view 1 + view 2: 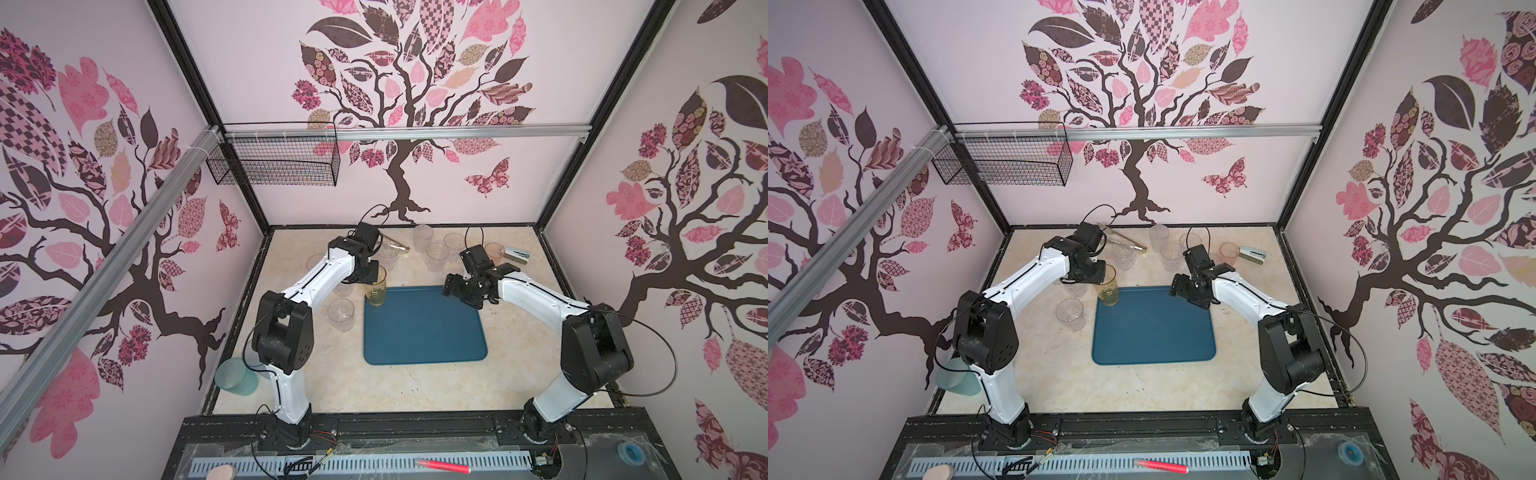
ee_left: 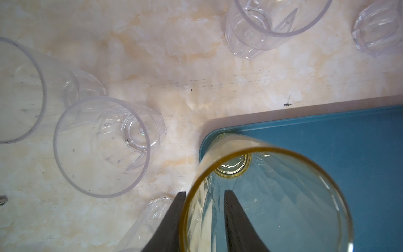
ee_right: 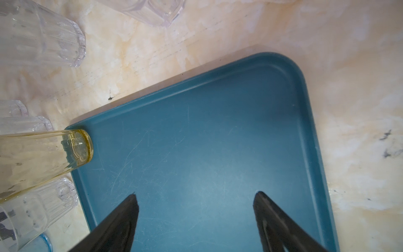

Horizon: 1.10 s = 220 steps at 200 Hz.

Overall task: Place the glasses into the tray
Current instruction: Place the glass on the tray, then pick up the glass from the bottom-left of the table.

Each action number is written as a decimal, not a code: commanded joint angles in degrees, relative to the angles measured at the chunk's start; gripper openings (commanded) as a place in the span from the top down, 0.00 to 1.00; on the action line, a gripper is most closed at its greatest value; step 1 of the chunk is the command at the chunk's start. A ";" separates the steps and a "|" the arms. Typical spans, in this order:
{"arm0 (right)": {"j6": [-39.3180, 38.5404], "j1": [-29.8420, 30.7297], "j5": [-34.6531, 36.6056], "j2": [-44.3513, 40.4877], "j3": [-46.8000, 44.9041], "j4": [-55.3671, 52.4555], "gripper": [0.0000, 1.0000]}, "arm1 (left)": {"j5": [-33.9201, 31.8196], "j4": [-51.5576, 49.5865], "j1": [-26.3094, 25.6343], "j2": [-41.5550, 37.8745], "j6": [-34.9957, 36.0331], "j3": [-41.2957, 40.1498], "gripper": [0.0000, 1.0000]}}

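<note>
Straddling the rim of the amber glass (image 1: 376, 291) with the left hand (image 2: 205, 192), base resting inside the far left corner of the tray (image 1: 424, 332).

Left hand partly open: one finger inside the glass and one outside, spaced wider than the thin wall between them, so not pinching it. Amber glass upright, taller than the clear ones around it. Right hand (image 3: 196, 193) spread wide, holding nothing, hovering over the tray's far edge. Clear glasses (image 1: 340, 314) standing on the tabletop (image 1: 415, 386) just off the tray's left edge, with more beyond its far edge. Pink glass (image 1: 494, 250) beyond the tray's far right corner, just beside a stapler (image 1: 516, 254). Tongs (image 1: 395, 246) lying beyond the far left corner.
</note>
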 commanded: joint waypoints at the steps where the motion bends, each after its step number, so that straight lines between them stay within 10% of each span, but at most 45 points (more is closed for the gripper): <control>1: -0.21 0.26 -0.11 -2.63 -0.21 0.01 0.14 | -0.19 -1.77 -0.36 -3.81 0.52 3.32 0.64; 101: -0.15 2.09 -0.57 -5.66 0.23 0.73 0.14 | -1.21 -6.31 -0.61 -14.65 0.58 2.51 0.52; 220: -4.82 19.28 0.82 -1.58 13.20 -2.17 0.14 | -2.90 -19.93 17.75 -41.33 -9.75 -15.03 0.49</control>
